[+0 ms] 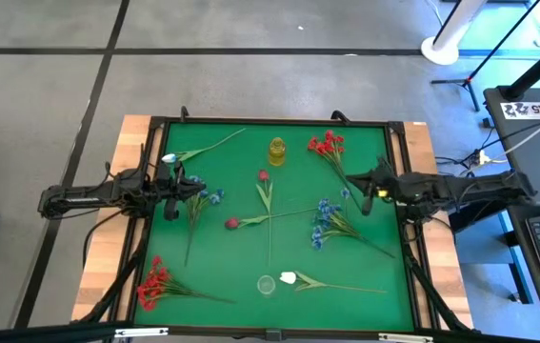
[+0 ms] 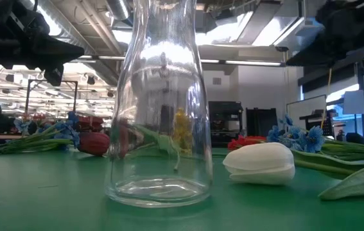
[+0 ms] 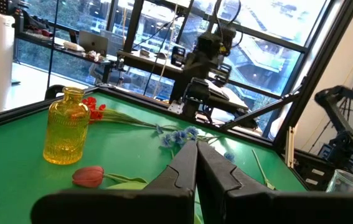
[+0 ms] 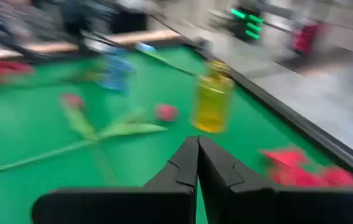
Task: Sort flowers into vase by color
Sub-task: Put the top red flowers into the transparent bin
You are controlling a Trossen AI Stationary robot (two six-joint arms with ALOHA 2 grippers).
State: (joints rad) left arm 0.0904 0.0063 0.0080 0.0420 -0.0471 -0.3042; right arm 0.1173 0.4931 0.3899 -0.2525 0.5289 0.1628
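Green table (image 1: 365, 286) with scattered flowers (image 1: 331, 221), both arms' jaws together and empty, left gripper (image 1: 176, 187), right gripper (image 1: 369, 195).

a white label with printed characters at top right in the high view

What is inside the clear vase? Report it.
Nothing; the clear vase stands empty. Through its glass the yellow vase shows, far behind. The glass hides nothing.
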